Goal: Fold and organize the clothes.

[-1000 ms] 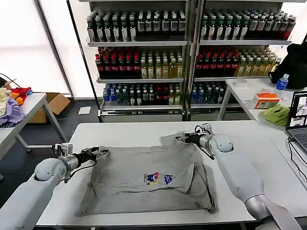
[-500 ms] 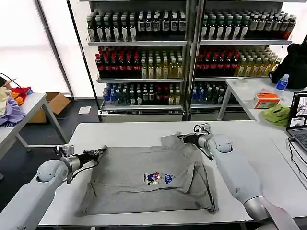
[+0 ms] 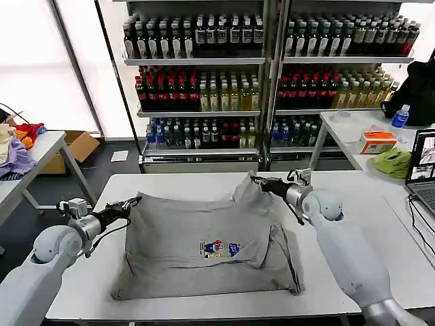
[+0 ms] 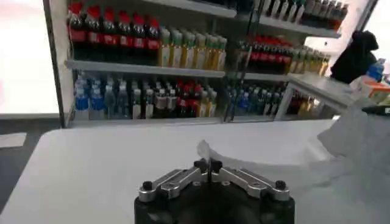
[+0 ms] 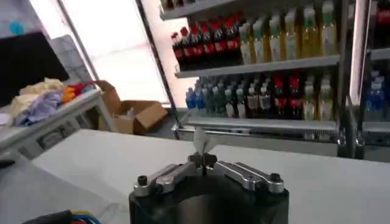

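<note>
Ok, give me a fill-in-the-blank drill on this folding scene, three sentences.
1. The left hand and right hand each pinch a corner of the grey ____.
2. The shirt has a small multicoloured ____ on its chest.
3. The shirt lies on a ____ table.

Missing words: shirt; print; white

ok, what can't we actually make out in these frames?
- Shirt back side and far hem: head view, hidden by its own folds.
- Chest print: head view, too small to read.
- Left gripper pinch: left wrist view, fingers shut on cloth, depth of hold hidden.
- Right gripper: same in right wrist view.
- Laptop: head view, cut off by the edge.
</note>
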Controlling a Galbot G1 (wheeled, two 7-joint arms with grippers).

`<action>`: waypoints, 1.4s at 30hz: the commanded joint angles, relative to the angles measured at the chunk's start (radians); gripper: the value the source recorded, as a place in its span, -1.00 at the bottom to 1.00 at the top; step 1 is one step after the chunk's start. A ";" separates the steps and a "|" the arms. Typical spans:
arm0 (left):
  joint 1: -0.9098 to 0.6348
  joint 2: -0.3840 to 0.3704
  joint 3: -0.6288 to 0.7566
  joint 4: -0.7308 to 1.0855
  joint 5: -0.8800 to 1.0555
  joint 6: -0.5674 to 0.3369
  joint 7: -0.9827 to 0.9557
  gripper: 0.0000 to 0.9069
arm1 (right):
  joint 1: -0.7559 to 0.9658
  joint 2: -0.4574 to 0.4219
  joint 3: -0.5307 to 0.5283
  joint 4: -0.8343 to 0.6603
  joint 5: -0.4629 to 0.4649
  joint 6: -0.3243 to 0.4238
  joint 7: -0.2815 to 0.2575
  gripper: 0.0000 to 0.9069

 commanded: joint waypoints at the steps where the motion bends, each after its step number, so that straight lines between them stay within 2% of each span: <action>1: 0.302 0.011 -0.197 -0.303 0.001 0.012 -0.091 -0.96 | -0.298 -0.097 0.131 0.362 0.083 0.001 0.051 -1.00; 7: 0.547 0.009 -0.314 -0.442 0.031 0.089 -0.151 -0.96 | -0.585 -0.120 0.304 0.516 0.094 0.002 0.071 -1.00; 10: 0.642 0.004 -0.359 -0.486 0.069 0.108 -0.153 -0.98 | -0.689 -0.114 0.358 0.570 0.093 0.002 0.088 -1.00; 14: 0.740 -0.008 -0.410 -0.515 0.106 0.110 -0.145 -0.98 | -0.836 -0.091 0.400 0.643 0.093 0.003 0.102 -1.00; 19: 0.836 -0.042 -0.404 -0.539 0.179 0.110 -0.121 -0.98 | -0.971 -0.047 0.417 0.712 0.050 0.003 0.114 -1.00; 20: 0.845 -0.050 -0.395 -0.547 0.208 0.110 -0.122 -0.82 | -0.987 -0.043 0.413 0.715 0.032 0.004 0.120 -1.00; 21: 0.855 -0.054 -0.391 -0.548 0.229 0.110 -0.120 1.00 | -0.993 -0.038 0.408 0.713 0.015 0.004 0.125 -0.60; 22: 0.857 -0.057 -0.388 -0.548 0.244 0.110 -0.115 1.00 | -0.995 -0.034 0.403 0.707 0.010 0.004 0.130 0.87; 23: 0.855 -0.061 -0.383 -0.547 0.259 0.110 -0.112 1.00 | -0.993 -0.031 0.399 0.706 0.011 0.004 0.143 1.00; 27: 0.830 -0.069 -0.409 -0.561 0.244 0.110 -0.132 1.00 | -0.961 -0.029 0.397 0.722 0.021 0.005 0.170 1.00; 29: 0.819 -0.071 -0.444 -0.575 0.234 0.110 -0.150 1.00 | -0.937 -0.037 0.412 0.735 0.026 0.028 0.163 1.00; 31: 0.811 -0.078 -0.474 -0.589 0.216 0.110 -0.165 1.00 | -0.914 -0.040 0.422 0.730 -0.001 0.085 0.141 1.00; 32: 0.812 -0.086 -0.501 -0.601 0.177 0.110 -0.185 1.00 | -0.900 -0.039 0.431 0.712 -0.041 0.179 0.113 1.00; 33: 0.813 -0.097 -0.516 -0.615 0.160 0.110 -0.205 1.00 | -0.889 -0.037 0.439 0.699 -0.070 0.215 0.098 1.00; 37: 0.816 -0.173 -0.495 -0.657 0.167 0.087 -0.276 1.00 | -0.857 -0.006 0.444 0.629 -0.156 0.461 0.088 1.00; 38: 0.812 -0.197 -0.475 -0.660 0.171 0.073 -0.298 1.00 | -0.851 0.012 0.452 0.608 -0.198 0.499 0.083 1.00; 42: 0.782 -0.330 -0.381 -0.628 0.260 0.022 -0.321 1.00 | -0.866 0.056 0.479 0.562 -0.209 0.533 0.074 1.00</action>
